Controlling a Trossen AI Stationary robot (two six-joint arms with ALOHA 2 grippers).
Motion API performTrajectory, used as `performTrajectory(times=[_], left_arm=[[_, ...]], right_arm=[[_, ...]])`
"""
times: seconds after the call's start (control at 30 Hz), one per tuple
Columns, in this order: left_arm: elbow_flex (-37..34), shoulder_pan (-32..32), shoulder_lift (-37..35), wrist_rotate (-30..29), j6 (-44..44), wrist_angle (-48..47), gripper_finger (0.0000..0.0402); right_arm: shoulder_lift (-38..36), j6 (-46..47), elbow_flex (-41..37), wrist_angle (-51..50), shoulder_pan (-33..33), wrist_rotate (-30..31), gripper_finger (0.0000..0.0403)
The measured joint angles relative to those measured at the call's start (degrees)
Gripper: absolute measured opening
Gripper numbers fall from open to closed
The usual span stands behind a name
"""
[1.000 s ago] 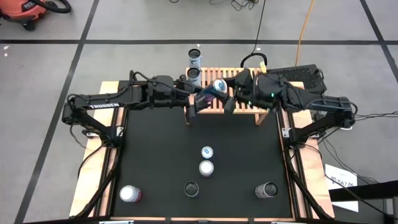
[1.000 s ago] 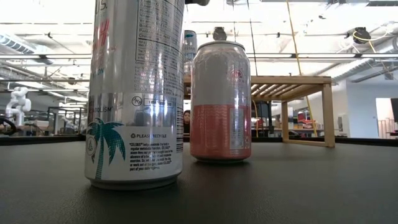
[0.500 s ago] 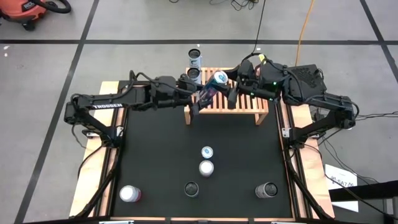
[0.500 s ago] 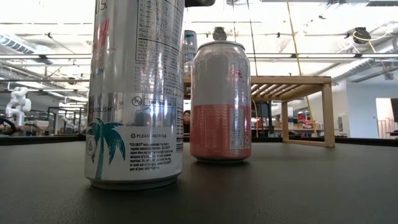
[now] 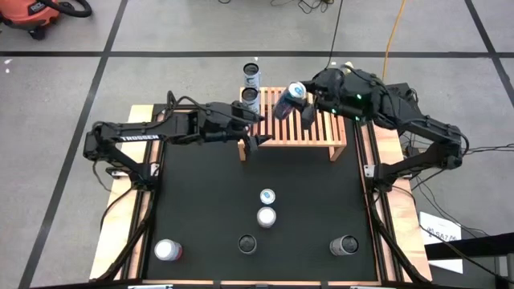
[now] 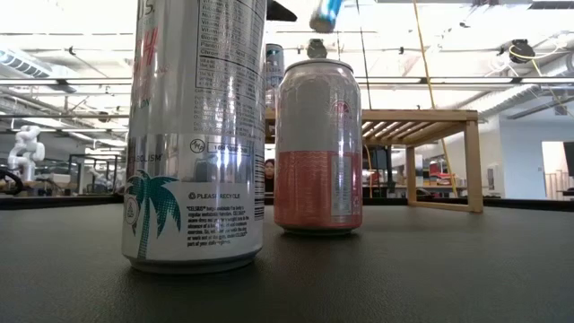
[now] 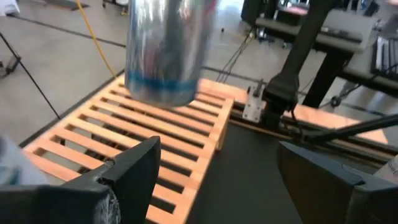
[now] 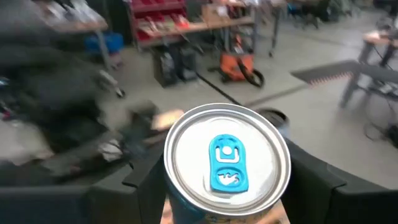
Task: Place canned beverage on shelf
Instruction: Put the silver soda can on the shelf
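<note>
High view: right gripper is clamped on a blue-tab can, carried tilted above the shelf at the table's far edge, likely to clear the slats before setting down. Left gripper hangs near the shelf's left end, jaws apart and empty, out of the way. Two cans stand by the shelf's far left corner; five more wait on the black mat.

Low view: two near cans block most of the sight; the shelf shows behind, and the carried can's blue end peeks in overhead.

Left wrist view: left fingers spread wide with nothing between; the can hangs over the slats, not touching.

Right wrist view: fingers flank the can just under its lid, gripping its sides.
</note>
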Motion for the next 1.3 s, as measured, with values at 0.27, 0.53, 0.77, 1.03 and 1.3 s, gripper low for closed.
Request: performTrajectory(times=[0.27, 0.53, 0.77, 1.03, 1.3], left_arm=[[0.0, 0.0, -4.2, -4.5, 0.0, -0.4, 0.0317], [0.0, 0.1, -6.4, -13.6, 0.0, -4.6, 0.0317], [0.0, 0.1, -6.4, -13.9, -1.7, -5.7, 0.0317], [0.0, 1.4, -6.4, -15.4, -2.9, -5.7, 0.0317], [0.0, 2.5, -6.4, -15.6, -3.1, -5.7, 0.0317]], right_arm=[[6.4, -4.2, -0.1, 0.5, -11.4, -10.8, 0.023], [14.1, -8.2, -0.1, 5.6, -18.6, -17.9, 0.023], [19.0, -10.2, -0.1, 8.0, -22.6, -21.4, 0.0231], [22.8, -11.8, -0.1, 9.9, -24.8, -24.3, 0.0231], [23.6, -11.8, -0.1, 10.7, -24.8, -24.1, 0.0231]])
